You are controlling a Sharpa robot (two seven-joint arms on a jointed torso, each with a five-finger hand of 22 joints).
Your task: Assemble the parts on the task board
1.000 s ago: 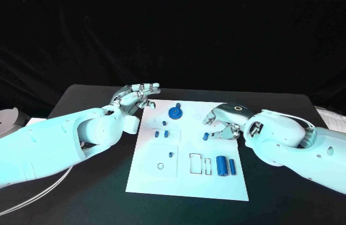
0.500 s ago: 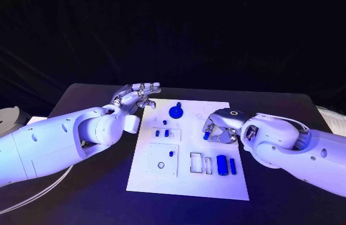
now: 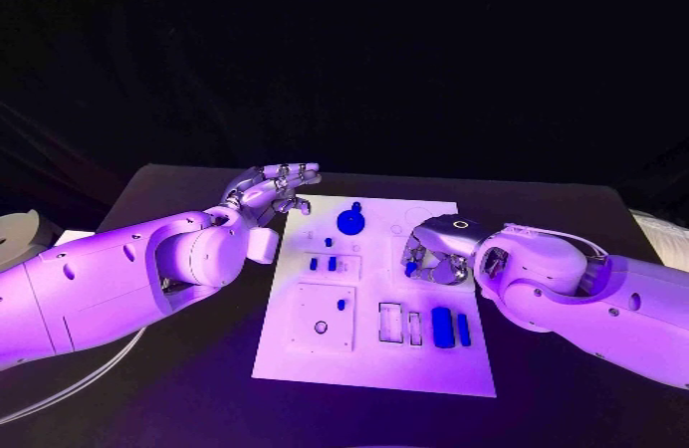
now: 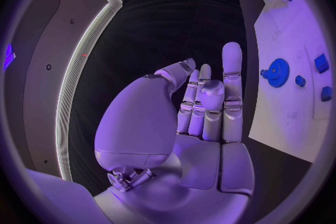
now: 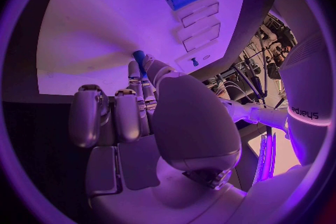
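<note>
Since the earlier frame, the right robot hand (image 3: 435, 254) has moved slightly sideways over the task board (image 3: 376, 368), a small blue peg (image 5: 139, 57) pinched in its fingertips. The left robot hand (image 3: 273, 190) is held spread and empty beside the board's far left corner on the table (image 3: 574, 408). The blue gear (image 3: 351, 220) is seated; cylinders (image 3: 442, 327) lie loose at the near right, so assembly is judged barely begun.

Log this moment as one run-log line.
left hand: open, beside task board | right hand: pinching small blue part over board | gear: on board
</note>
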